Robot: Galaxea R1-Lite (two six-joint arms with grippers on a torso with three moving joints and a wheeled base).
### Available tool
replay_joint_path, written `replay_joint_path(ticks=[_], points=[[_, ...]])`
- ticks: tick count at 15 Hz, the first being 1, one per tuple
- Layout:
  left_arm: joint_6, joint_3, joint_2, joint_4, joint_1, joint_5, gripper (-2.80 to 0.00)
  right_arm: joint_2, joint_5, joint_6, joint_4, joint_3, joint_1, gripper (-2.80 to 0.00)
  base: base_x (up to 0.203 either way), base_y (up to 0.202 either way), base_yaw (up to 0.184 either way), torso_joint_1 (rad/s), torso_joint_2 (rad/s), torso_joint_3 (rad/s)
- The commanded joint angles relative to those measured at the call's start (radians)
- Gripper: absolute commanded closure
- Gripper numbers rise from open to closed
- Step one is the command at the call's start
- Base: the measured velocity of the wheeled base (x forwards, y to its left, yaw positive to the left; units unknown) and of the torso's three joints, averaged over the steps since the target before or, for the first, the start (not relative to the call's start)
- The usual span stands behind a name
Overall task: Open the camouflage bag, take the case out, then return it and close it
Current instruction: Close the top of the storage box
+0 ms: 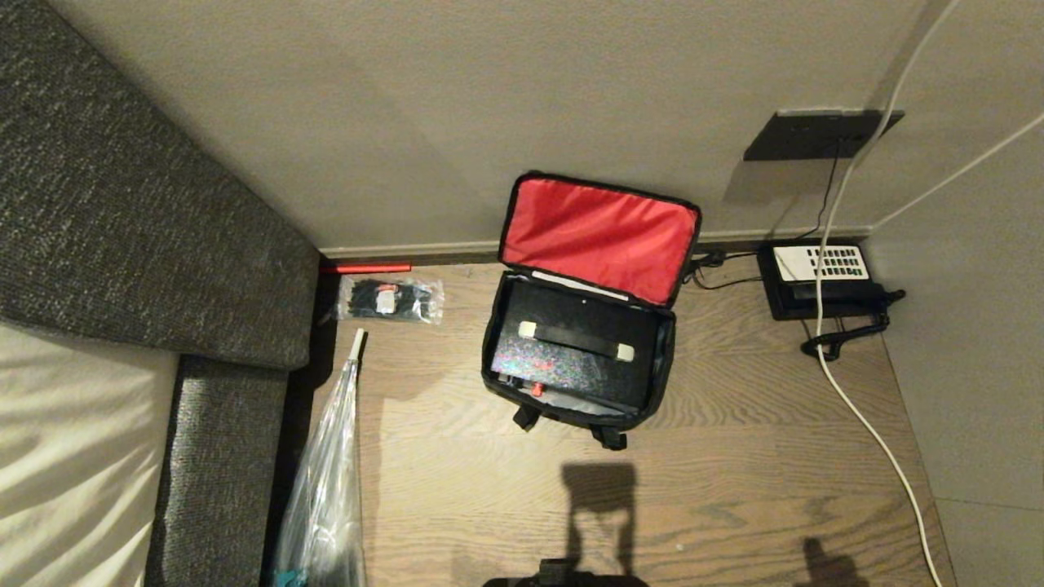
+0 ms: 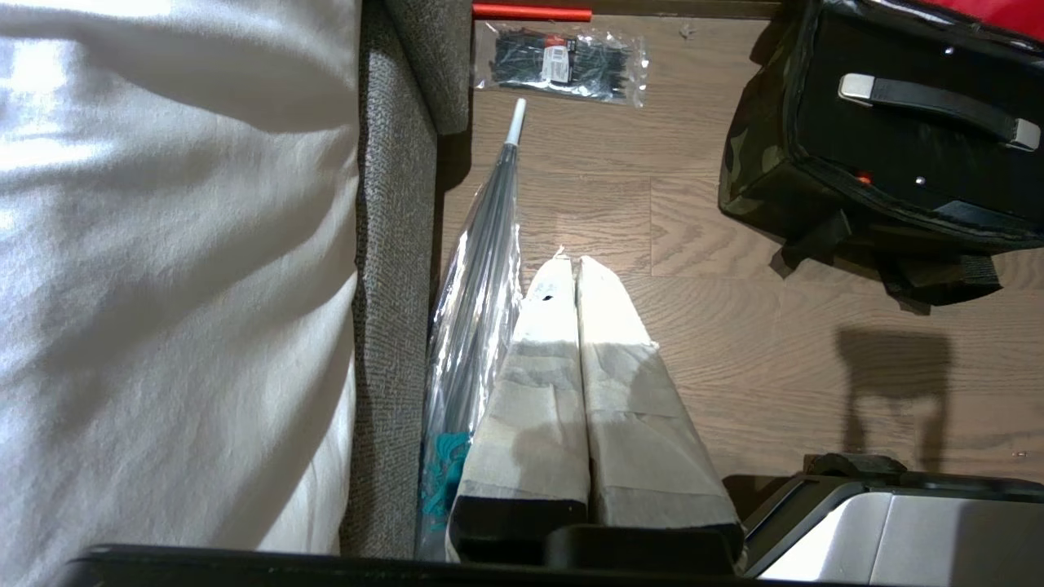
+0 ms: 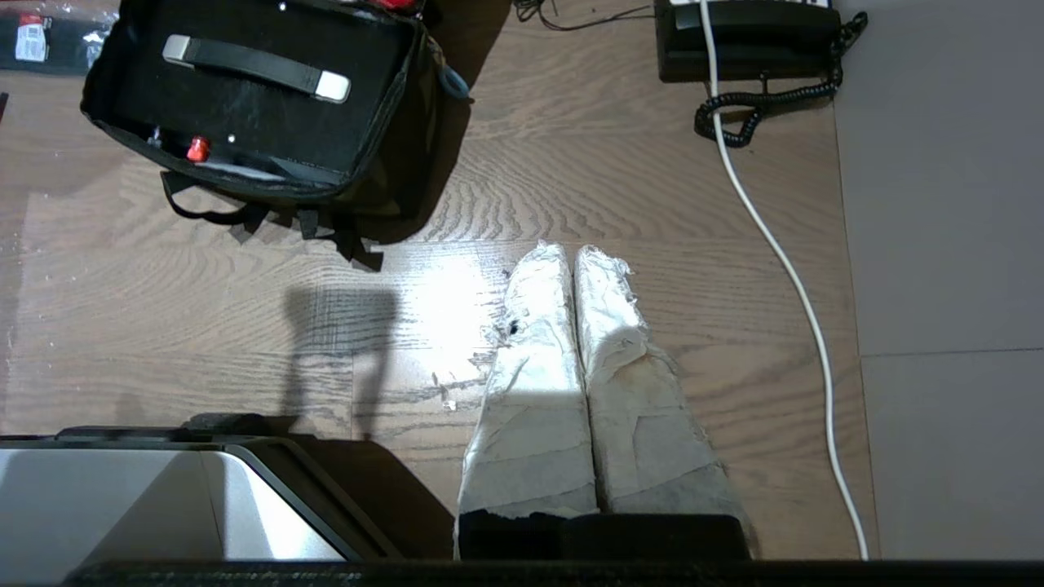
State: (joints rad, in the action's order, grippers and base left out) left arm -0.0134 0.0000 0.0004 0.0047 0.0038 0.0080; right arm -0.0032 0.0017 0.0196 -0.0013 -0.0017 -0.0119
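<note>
bag: the camo bag sits on the wood floor pretty much up against the back wall, lid flipped open and leaning on the wall, red lining showing
case: black case is inside the bag, handle up, fills it nearly edge to edge; little red tab at its front side
room in front: big open patch of floor between the bag and the robot, only shadows on it
left edge: grey sofa boxes that side in, with a folded clear umbrella lying along its base and a packet of ties just beside the sofa corner, well apart from the bag
right edge: phone near the wall, a white cable trailing across the floor toward the front
left hand: fingers pressed together, nothing in it, over bare floor beside the umbrella
right hand: same deal, fingers together, empty, over floor between the bag and the cable
hard to see: neither hand shows in the head view; the bag's camo sides mostly hidden from above; phone cut off in the right wrist view
</note>
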Motion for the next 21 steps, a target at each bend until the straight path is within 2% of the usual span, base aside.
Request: replay_joint_path(ticks=[1, 10, 16, 21], points=[[0.0, 0.003, 0.0, 0.0, 0.001, 0.0, 0.0, -0.001, 0.0, 0.0, 0.0, 0.0, 0.001, 0.0, 0.075, 0.0, 0.002, 0.001, 0.01, 0.0], [0.0, 0.003, 0.0, 0.0, 0.001, 0.0, 0.0, -0.001, 0.0, 0.0, 0.0, 0.0, 0.0, 0.0, 0.179, 0.0, 0.001, 0.002, 0.0, 0.001], [-0.005, 0.003, 0.0, 0.0, 0.001, 0.001, 0.0, -0.001, 0.0, 0.0, 0.0, 0.0, 0.0, 0.0, 0.0, 0.0, 0.0, 0.0, 0.0, -0.004], [-0.003, 0.003, 0.0, 0.0, 0.001, 0.001, 0.0, -0.001, 0.0, 0.0, 0.0, 0.0, 0.0, 0.0, 0.0, 0.0, 0.0, 0.002, 0.0, -0.166]])
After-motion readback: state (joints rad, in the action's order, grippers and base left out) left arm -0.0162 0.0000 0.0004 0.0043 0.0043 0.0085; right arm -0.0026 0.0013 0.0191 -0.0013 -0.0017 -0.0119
